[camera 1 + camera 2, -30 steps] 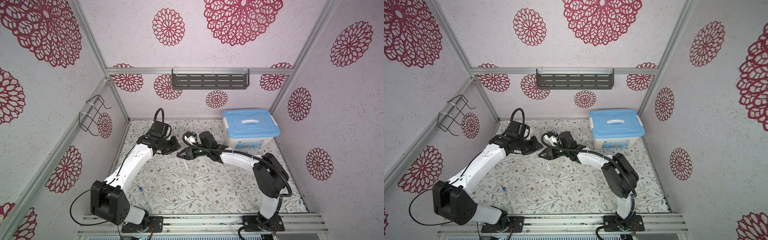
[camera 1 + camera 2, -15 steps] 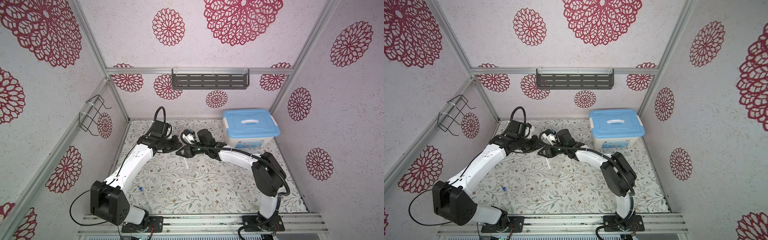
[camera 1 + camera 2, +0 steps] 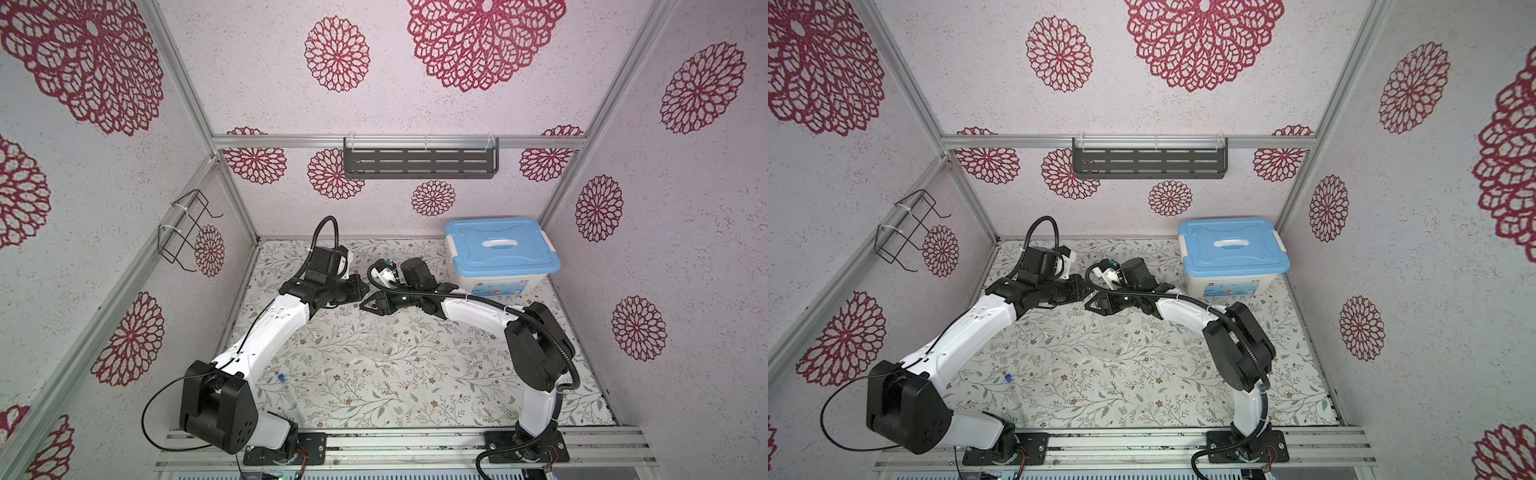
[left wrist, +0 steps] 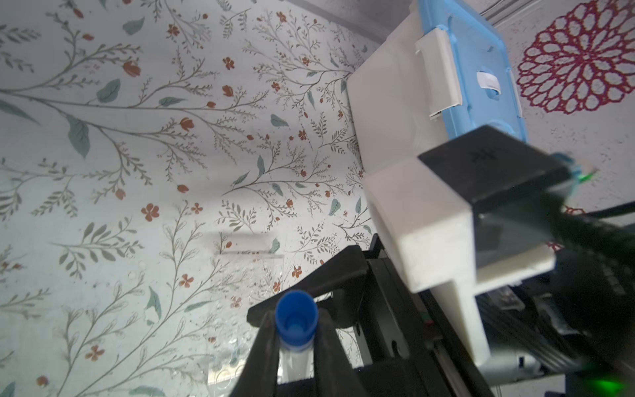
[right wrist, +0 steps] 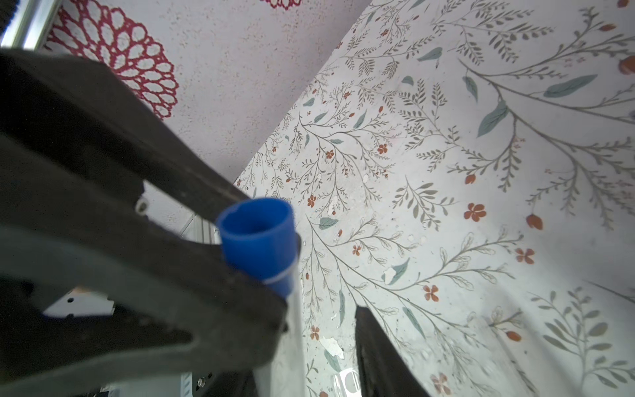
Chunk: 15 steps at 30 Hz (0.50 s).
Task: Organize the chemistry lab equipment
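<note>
The left fingers (image 4: 261,357) pinch a clear tube (image 4: 295,321) just under its blue cap, over the table (image 3: 457,374). The right fingers (image 5: 378,361) are spread a little, with a gap beside the tube. The tube's lower end is cut off. Under them a clear rack (image 3: 377,341) is very hard to see. A second tube (image 3: 282,379) lies near the left arm's base; only its cap shows well.

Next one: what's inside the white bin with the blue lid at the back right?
Nothing of the inside shows. The blue lid sits shut on the bin, with its white handle lying flat and a side latch over its edge. The walls are opaque white, so any contents are hidden.
</note>
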Motion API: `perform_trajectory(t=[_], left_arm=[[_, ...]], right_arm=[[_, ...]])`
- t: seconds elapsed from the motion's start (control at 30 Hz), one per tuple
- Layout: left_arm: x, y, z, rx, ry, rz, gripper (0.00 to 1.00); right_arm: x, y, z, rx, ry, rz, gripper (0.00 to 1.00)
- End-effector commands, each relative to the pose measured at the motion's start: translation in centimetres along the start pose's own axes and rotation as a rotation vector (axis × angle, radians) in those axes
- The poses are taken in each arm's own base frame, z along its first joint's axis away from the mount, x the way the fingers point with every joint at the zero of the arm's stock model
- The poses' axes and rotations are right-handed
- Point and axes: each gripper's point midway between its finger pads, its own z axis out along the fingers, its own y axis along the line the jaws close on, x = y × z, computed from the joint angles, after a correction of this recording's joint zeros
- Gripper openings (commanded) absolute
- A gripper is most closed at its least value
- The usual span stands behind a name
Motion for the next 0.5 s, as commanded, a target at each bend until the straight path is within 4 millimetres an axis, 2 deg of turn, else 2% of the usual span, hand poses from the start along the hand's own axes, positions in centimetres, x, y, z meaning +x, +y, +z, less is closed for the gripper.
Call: perform_trajectory(t=[0.0, 0.17, 0.3, 0.47], left_arm=[[-2.4, -1.5, -0.9, 0.044, -0.111, 0.096, 0.18], [-3.3, -0.9, -0.5, -0.012, -0.207, 0.169, 0.18], [-3.8, -1.2, -0.9, 0.002, -0.294, 0.221, 0.18], [-3.8, -1.7, -0.7, 0.051, -0.392, 0.290, 0.17]], right_arm=[[-2.3, 1.4, -2.1, 0.014, -0.050, -0.095, 0.41], [-3.1, 0.7, -2.7, 0.098, -0.130, -0.175, 0.41], [-3.3, -0.3, -3.2, 0.162, -0.191, -0.226, 0.41], [-3.6, -0.5, -3.8, 0.199, -0.252, -0.308, 0.41]])
